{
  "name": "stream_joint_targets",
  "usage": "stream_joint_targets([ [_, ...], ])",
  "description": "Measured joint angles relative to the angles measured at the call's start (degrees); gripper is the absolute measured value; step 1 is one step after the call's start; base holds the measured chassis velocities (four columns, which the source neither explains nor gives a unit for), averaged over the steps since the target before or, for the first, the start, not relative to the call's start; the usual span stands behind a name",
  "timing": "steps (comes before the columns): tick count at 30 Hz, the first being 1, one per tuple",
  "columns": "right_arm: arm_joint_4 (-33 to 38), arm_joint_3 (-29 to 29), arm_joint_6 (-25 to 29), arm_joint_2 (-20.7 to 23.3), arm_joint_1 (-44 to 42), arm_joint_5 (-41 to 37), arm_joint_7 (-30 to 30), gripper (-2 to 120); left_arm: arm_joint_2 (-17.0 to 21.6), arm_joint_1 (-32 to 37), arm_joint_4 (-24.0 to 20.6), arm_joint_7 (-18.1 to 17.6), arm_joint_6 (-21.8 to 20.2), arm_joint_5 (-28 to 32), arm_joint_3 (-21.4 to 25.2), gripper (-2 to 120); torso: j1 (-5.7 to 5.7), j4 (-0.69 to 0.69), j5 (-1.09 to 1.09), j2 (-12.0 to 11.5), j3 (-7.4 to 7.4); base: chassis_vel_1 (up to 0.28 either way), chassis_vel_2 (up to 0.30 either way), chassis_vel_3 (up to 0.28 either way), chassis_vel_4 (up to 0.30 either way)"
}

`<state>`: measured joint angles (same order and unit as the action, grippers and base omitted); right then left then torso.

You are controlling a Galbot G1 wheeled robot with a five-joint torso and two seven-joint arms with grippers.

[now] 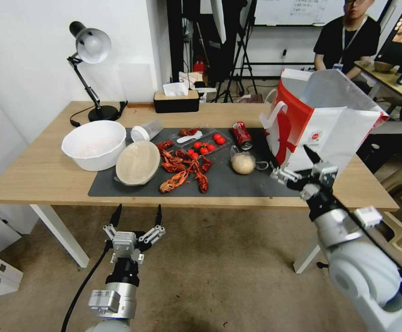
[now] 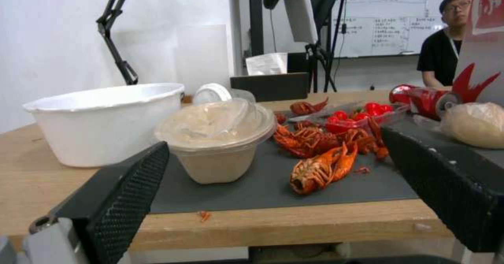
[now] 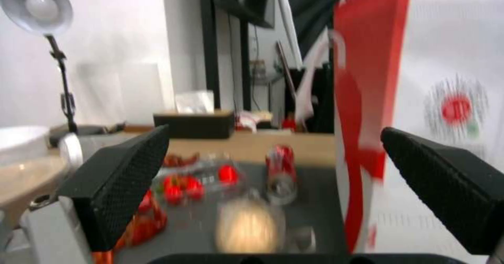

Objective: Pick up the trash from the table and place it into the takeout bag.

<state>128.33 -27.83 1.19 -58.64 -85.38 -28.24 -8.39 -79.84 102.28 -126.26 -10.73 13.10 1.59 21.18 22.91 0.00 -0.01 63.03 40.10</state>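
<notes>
Right end effector (image 1: 294,167) hovering open beside white-and-red paper takeout bag (image 1: 323,124) | beige wad (image 1: 243,163), crushed red soda can (image 1: 242,135) lying on dark mat, red crayfish shells (image 1: 182,168) cluttering between | left end effector (image 1: 136,216) waiting open in front of tabletop (image 1: 35,170), facing round beige lidded container (image 2: 218,138).

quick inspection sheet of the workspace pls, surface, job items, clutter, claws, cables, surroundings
surface: light-wood table with a dark mat
job's things: takeout bag upright at the mat's right end; crushed red can, beige wad, lidded beige container and clear cup on the mat
clutter: white bowl, crayfish, tomato tray, tissue box, desk lamp
claws: left claw open, in front of the table's front edge; right claw open, by the bag's front
cables: lamp cord on the table; black cable along the left arm
surroundings: nothing seen touching the job's things
</notes>
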Motion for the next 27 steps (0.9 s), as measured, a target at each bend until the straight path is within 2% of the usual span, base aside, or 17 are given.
stream_joint_targets([
  [7,-2.4,0.8,3.9,-4.3,-7.0,4.4,-0.5,100,0.4,-0.2,0.2,0.0,0.1,0.5,0.2,100,0.01,0.0,0.0,0.0,0.0,0.0,0.0,0.0,0.0],
  [13,-4.2,1.0,5.9,-6.1,-11.4,6.0,-0.3,100,0.6,-0.3,0.5,0.1,0.1,0.7,0.2,100,0.01,0.0,0.01,0.0,0.0,0.0,0.0,0.0,0.0],
  [27,-5.5,2.1,6.0,-6.7,-11.9,6.7,-0.2,100,0.7,-0.6,1.4,1.1,-0.6,1.0,0.1,100,0.01,0.0,0.01,0.0,0.01,0.0,0.0,0.0,0.0],
])
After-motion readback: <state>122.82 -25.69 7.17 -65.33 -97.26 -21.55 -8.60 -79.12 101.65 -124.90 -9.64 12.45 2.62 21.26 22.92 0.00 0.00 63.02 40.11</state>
